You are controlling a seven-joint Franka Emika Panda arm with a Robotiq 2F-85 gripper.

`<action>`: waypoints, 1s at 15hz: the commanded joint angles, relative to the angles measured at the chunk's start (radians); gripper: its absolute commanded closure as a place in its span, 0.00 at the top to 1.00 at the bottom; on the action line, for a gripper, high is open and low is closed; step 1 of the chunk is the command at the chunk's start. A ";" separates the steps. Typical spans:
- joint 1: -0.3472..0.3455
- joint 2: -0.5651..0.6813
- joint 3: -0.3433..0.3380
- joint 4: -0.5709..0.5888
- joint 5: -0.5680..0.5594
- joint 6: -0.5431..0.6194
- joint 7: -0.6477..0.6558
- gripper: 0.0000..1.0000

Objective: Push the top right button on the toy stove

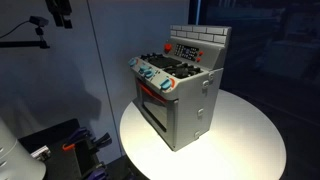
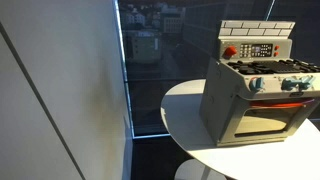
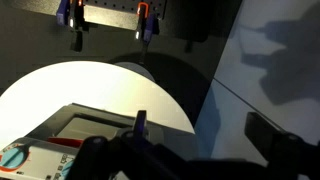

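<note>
The silver-grey toy stove (image 1: 190,105) stands on a round white table (image 1: 245,135), and shows in both exterior views (image 2: 232,100). Its grey control panel (image 1: 185,49) sits under the brick-pattern back wall, with a red button (image 2: 229,52) at one end. The single buttons are too small to tell apart. In the wrist view the stove's top (image 3: 90,125) lies at the lower left. My gripper (image 3: 205,135) is open and empty, with its fingers wide apart. It hangs high up at the top left of an exterior view (image 1: 60,12), far from the stove.
The table's edge (image 3: 170,100) curves through the wrist view, with dark floor beyond it. Red and blue clamps (image 3: 110,15) sit on a dark stand beside the table, also seen low in an exterior view (image 1: 70,145). A glass wall (image 2: 150,60) stands behind the table.
</note>
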 commanded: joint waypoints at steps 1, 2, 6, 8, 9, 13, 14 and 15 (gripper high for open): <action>-0.013 -0.002 0.008 0.004 0.006 -0.004 -0.007 1.00; -0.013 -0.002 0.008 0.005 0.006 -0.004 -0.007 1.00; -0.013 -0.004 0.008 0.005 0.006 -0.004 -0.007 1.00; -0.028 0.015 0.012 0.021 -0.011 0.002 0.003 1.00; -0.039 0.025 0.016 0.031 -0.022 0.010 0.010 1.00; -0.084 0.071 0.023 0.076 -0.059 0.047 0.028 1.00; -0.095 0.085 0.024 0.090 -0.072 0.056 0.032 1.00; -0.107 0.102 0.023 0.107 -0.086 0.065 0.038 1.00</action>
